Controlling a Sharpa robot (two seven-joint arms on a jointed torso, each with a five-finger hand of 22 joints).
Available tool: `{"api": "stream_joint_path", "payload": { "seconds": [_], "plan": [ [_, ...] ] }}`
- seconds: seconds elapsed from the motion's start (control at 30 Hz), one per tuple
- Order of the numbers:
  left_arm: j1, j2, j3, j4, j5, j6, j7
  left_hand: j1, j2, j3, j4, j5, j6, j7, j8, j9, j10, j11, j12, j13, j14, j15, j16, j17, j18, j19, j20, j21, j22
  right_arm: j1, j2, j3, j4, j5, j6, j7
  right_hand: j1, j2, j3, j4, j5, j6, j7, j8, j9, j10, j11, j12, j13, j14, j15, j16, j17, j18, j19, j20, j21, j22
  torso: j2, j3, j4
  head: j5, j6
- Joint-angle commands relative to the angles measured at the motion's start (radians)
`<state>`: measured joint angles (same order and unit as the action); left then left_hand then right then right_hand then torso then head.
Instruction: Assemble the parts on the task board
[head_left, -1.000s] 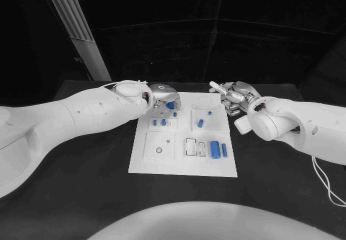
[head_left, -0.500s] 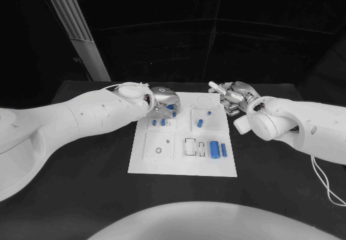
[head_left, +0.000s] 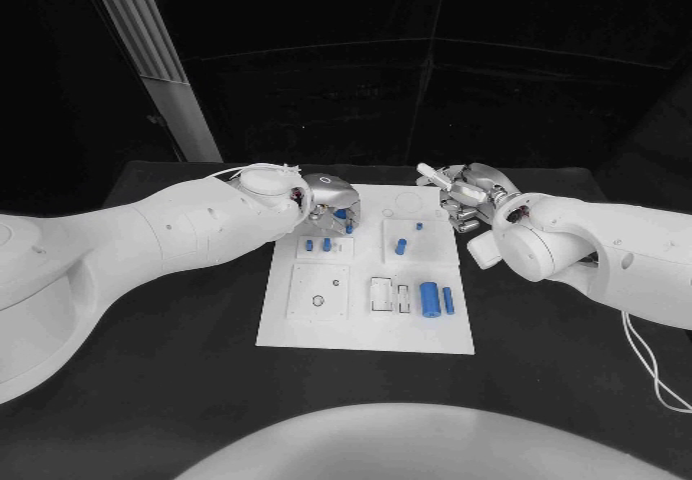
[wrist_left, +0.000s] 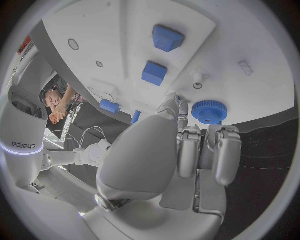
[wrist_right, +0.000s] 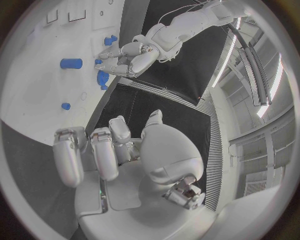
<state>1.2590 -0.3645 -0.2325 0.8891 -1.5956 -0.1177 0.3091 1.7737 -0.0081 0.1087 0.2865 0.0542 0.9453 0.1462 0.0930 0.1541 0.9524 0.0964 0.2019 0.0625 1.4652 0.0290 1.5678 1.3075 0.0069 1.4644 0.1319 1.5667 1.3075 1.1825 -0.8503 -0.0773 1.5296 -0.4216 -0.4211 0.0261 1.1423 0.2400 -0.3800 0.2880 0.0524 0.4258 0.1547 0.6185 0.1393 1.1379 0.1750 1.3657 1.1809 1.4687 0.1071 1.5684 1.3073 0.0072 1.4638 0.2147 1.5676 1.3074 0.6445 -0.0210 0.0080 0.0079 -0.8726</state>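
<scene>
The white task board (head_left: 368, 320) lies in the middle of the black table. My left hand (head_left: 323, 198) is over its far left corner, where its fingertips close round a small blue peg beside a blue gear (wrist_left: 208, 111) lying flat on the board. Two blue blocks (wrist_left: 154, 73) stand in the board on the near side of the gear. My right hand (head_left: 469, 195) hovers at the board's far right edge with fingers apart and nothing in them (wrist_right: 119, 150). A large blue cylinder (head_left: 428, 297) and a thinner one (head_left: 449, 300) lie near the board's right side.
Small blue pieces (head_left: 400, 245) stand in the board's middle rows, and there are open slots (head_left: 382, 294) beside the cylinders. A pale pillar (head_left: 152, 70) rises at the back left. Bare black table (head_left: 173, 380) surrounds the board.
</scene>
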Motion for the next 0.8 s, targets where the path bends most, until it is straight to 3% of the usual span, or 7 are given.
{"api": "stream_joint_path", "payload": {
  "seconds": [0.03,0.8],
  "plan": [
    [-0.001,0.002,-0.001,-0.004,-0.011,0.030,-0.016,0.011,-0.002,0.008,0.000,-0.005,0.008,0.000,-0.004,-0.002,0.008,-0.002,-0.005,-0.001,0.106,0.009,0.003,0.263,-0.007,0.106,0.004,0.004,0.263,0.002,0.001,0.001,0.002,-0.003,0.007,0.002,0.001,0.005,-0.004,-0.001,-0.004,-0.009,0.095,0.006,-0.001,-0.002,0.000,0.002,-0.002,0.102,0.007,0.002,0.263,-0.007,0.107,0.007,0.003,0.263,0.000,0.0004,-0.0006,0.000,0.000],
    [-0.004,0.015,-0.001,-0.022,-0.012,0.065,-0.021,0.002,0.000,0.027,0.003,-0.005,0.035,0.001,-0.001,-0.007,0.034,0.000,-0.004,0.000,0.106,0.012,0.003,0.263,-0.007,0.106,0.008,0.004,0.263,0.002,0.004,0.001,0.001,-0.003,0.010,-0.001,0.002,0.006,-0.005,0.000,-0.004,-0.009,0.095,0.007,-0.002,-0.004,0.001,0.001,-0.004,0.102,0.007,0.002,0.263,-0.007,0.107,0.007,0.003,0.263,0.000,0.0006,-0.0003,-0.001,0.000]
  ]
}}
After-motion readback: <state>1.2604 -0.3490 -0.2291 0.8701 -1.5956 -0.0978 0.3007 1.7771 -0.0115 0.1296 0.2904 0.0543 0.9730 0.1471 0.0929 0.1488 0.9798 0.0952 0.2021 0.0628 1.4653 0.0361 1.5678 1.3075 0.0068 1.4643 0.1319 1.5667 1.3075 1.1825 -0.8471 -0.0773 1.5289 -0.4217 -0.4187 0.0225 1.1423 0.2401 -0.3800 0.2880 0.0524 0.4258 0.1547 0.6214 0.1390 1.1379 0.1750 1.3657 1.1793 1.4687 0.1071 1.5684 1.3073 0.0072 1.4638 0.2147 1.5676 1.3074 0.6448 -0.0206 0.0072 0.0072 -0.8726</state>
